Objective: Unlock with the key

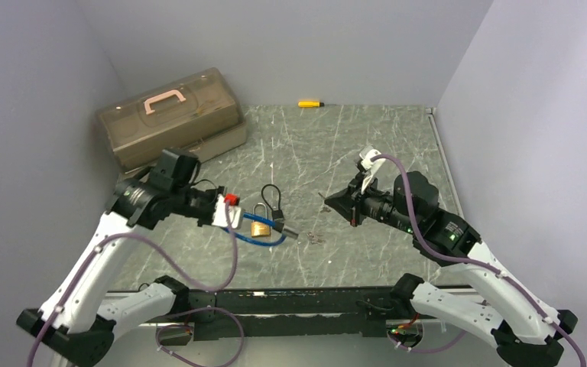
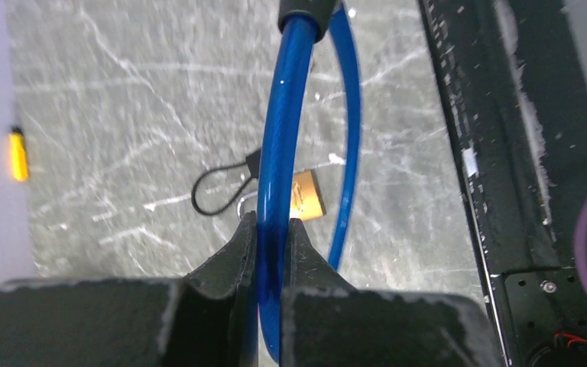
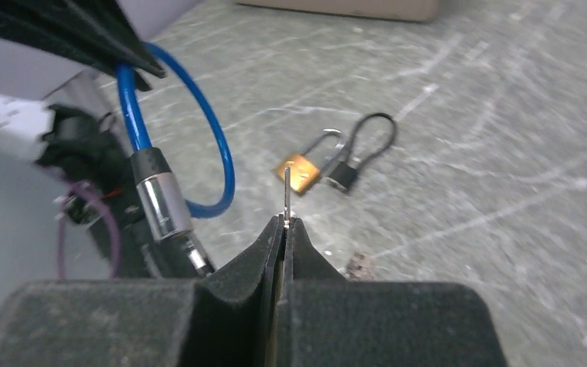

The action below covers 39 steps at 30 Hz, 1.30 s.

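Observation:
A small brass padlock [image 1: 260,228] lies on the grey table, its shackle beside a black cable loop [image 1: 271,197]. A blue cable [image 1: 264,240] curves beside it and ends in a metal ferrule [image 3: 160,202]. My left gripper [image 1: 235,217] is shut on the blue cable [image 2: 275,153] and holds it above the table, with the padlock [image 2: 308,195] beyond the fingertips. My right gripper [image 1: 329,200] is shut on a thin silver key [image 3: 287,195]. The key's blade sticks out past the fingertips and points nearly level, high above the table and well away from the padlock [image 3: 299,172].
A translucent brown toolbox [image 1: 170,116] with a pink handle stands at the back left. A yellow screwdriver [image 1: 309,103] lies by the back wall. A small cluster of loose keys [image 1: 317,238] lies right of the padlock. Walls close in on both sides.

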Available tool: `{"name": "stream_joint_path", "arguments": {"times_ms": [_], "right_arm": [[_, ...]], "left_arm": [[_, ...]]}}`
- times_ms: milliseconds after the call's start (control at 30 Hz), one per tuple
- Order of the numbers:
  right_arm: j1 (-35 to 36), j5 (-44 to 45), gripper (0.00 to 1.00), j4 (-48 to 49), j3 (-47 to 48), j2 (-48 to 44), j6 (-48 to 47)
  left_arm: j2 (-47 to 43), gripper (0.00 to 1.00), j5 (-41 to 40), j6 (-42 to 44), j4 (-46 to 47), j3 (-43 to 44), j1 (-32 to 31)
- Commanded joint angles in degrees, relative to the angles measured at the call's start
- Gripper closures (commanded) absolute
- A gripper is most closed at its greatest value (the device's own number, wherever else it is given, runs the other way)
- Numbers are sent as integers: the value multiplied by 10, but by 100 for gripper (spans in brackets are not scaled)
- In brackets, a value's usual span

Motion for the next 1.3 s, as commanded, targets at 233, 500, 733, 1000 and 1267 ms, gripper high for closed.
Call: {"name": "stream_joint_path", "arguments": {"times_ms": [233, 500, 733, 1000, 1267], "right_arm": [[0, -195, 100, -66, 98, 76, -53], [4, -266, 100, -132, 119, 90, -89], [27, -247, 100, -162, 128, 92, -121], [27, -183, 100, -117, 106, 59, -93], [26, -109, 100, -62, 84, 15, -52]], "left_arm": [[-29, 100, 112, 75, -137, 4, 0], [-58, 100, 137, 123, -162, 38, 8], [-78, 100, 141, 55, -111, 29, 8], [19, 100, 48, -21, -4, -80, 7], [210, 98, -79, -40, 80, -82, 8]]}}
